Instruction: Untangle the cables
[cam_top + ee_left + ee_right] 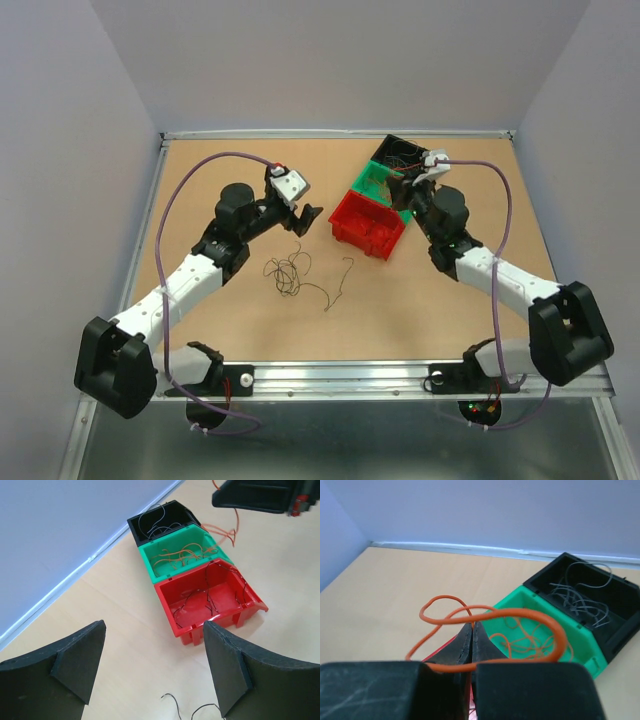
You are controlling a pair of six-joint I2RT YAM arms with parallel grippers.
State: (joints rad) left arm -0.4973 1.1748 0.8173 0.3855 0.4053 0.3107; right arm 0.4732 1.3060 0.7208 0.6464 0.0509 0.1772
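The right gripper (471,629) is clenched on an orange cable (530,614), pinching it low so that its springy loops arch up over the closed fingers. It hovers over the row of bins at the table's 1 o'clock. The green bin (146,559) already holds orange strands, the red bin (167,607) holds dark ones, and the black bin (134,530) holds pale ones, so this cable probably belongs in the green.

To do the drop well, the arm should come down until the whole loop sits below the green rim. Released from height, so curly a wire would likely spring over a wall into a neighbouring bin. The jaws should then part fully and lift straight up, so the wire does not cling and drag out.

The left gripper (155,667) stands wide open and holds nothing. The remaining tangle (288,270) lies at 7 o'clock from the red bin, with a lone strand (338,285) beside it. That loose strand looks the easier next pick.
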